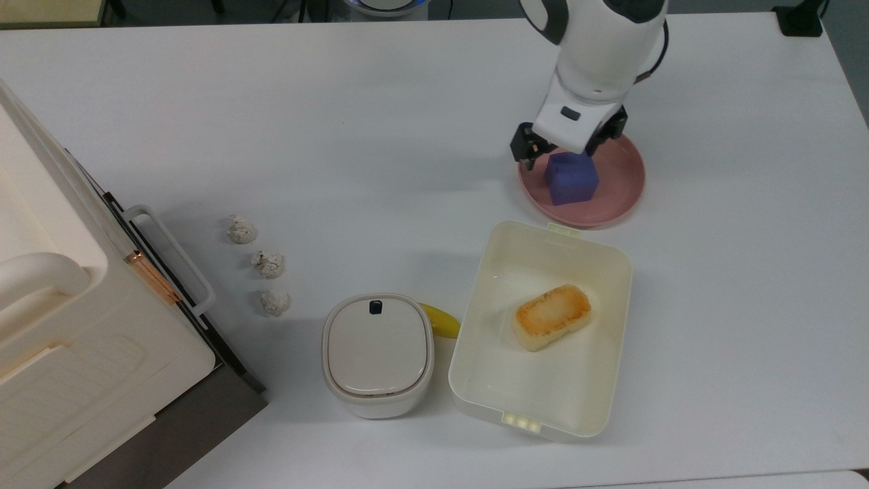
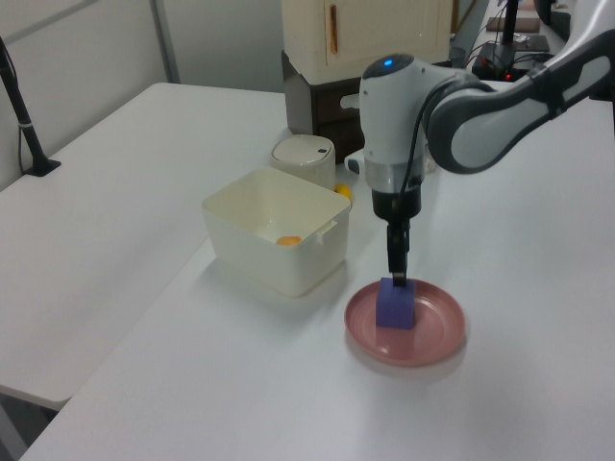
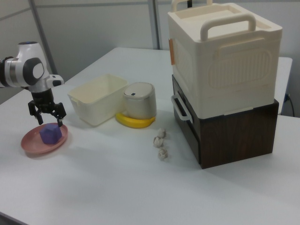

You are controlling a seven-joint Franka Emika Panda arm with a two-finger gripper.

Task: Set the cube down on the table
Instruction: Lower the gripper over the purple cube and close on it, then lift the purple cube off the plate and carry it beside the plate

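The blue-purple cube point(image 1: 574, 182) point(image 2: 394, 307) point(image 3: 48, 134) rests on the pink round plate point(image 1: 628, 183) point(image 2: 437, 334) point(image 3: 30, 143) on the white table point(image 1: 339, 136). My gripper point(image 1: 569, 146) point(image 2: 397, 277) point(image 3: 46, 120) hangs straight down over the cube, open. In the right view its two fingers stand apart on either side of the cube's top, at about the height of its upper edge. I cannot tell whether they touch it. In the top view the white hand covers the cube's far edge.
A cream tray point(image 1: 475, 292) with a toasted bread-like block point(image 1: 551, 316) lies just below the plate in the top view. Beside the tray stand a lidded white container point(image 1: 377, 353) and a banana point(image 1: 441, 320). Three crumpled lumps point(image 1: 269, 263) and a large cream box point(image 1: 68, 326) are at the top view's left.
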